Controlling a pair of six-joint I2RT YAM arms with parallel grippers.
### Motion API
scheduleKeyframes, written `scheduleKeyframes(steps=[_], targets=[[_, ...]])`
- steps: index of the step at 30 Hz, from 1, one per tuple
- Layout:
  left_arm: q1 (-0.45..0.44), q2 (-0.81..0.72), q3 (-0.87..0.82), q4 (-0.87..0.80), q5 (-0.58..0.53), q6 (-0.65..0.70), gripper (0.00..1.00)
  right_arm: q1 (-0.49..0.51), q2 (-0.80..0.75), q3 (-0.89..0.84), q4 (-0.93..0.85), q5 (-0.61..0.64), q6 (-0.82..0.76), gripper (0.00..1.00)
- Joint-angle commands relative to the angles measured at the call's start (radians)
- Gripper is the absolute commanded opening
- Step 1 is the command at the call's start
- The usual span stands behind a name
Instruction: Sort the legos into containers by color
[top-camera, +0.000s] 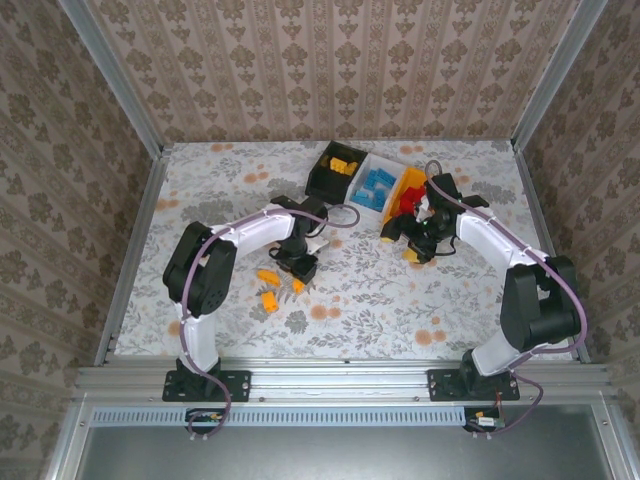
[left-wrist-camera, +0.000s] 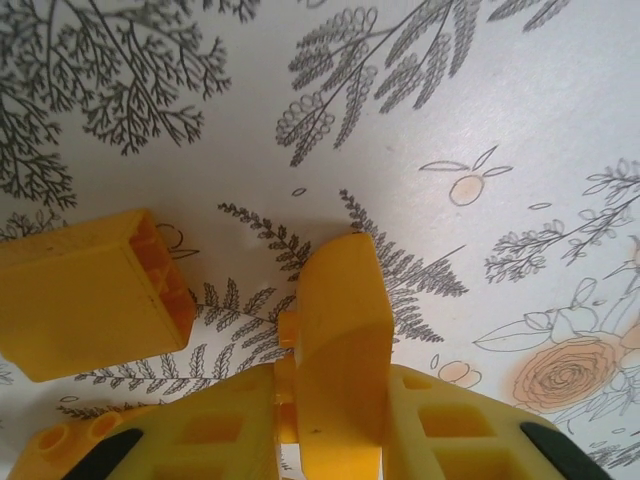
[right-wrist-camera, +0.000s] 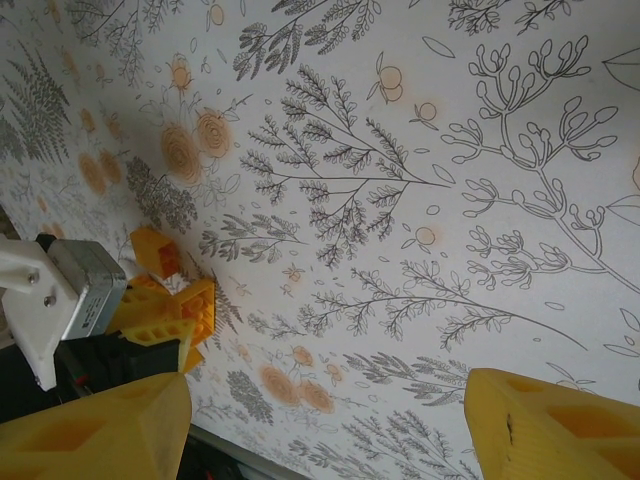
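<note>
My left gripper (left-wrist-camera: 335, 400) is shut on an orange-yellow lego (left-wrist-camera: 340, 320) held just above the table; from above the gripper (top-camera: 300, 268) is left of centre. Two more orange-yellow legos rest to its left. My right gripper (right-wrist-camera: 328, 392) is open with nothing between its fingers (right-wrist-camera: 560, 430); from above it (top-camera: 418, 248) hovers by the orange-yellow bin (top-camera: 412, 180), which holds red legos (top-camera: 408, 207). The black bin (top-camera: 325, 178) holds orange-yellow legos (top-camera: 344, 164). The white bin (top-camera: 362, 205) holds blue legos (top-camera: 376, 187).
The three bins stand in a row at the back centre. A floral cloth (top-camera: 380, 300) covers the table, with aluminium frame rails (top-camera: 130, 260) along its sides. In the right wrist view the left gripper (right-wrist-camera: 70, 300) and its legos (right-wrist-camera: 195, 305) sit at the left edge.
</note>
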Motion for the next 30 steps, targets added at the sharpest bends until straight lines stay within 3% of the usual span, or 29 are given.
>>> scheduleKeyframes(steps=[1,8,12,15,20,26,30], targets=[[0.027,0.002,0.069,-0.027,0.057,-0.045,0.27,-0.003,-0.034,-0.004,-0.034,0.013,-0.027,0.74],[0.179,-0.011,0.191,0.054,0.283,-0.210,0.27,-0.026,-0.049,-0.011,-0.041,0.016,-0.043,0.74],[0.288,0.034,0.256,0.241,0.441,-0.435,0.27,-0.034,-0.065,-0.035,-0.040,0.015,-0.044,0.74],[0.335,0.093,0.305,0.416,0.497,-0.673,0.27,-0.038,-0.087,-0.054,-0.040,0.019,-0.039,0.74],[0.342,0.244,0.486,0.596,0.492,-0.990,0.27,-0.043,-0.130,-0.091,-0.034,0.029,-0.023,0.74],[0.311,0.411,0.733,0.583,0.405,-1.152,0.27,-0.051,-0.162,-0.125,-0.032,0.044,-0.006,0.74],[0.294,0.457,0.782,0.590,0.349,-1.214,0.29,-0.056,-0.218,-0.150,-0.029,0.052,0.005,0.75]])
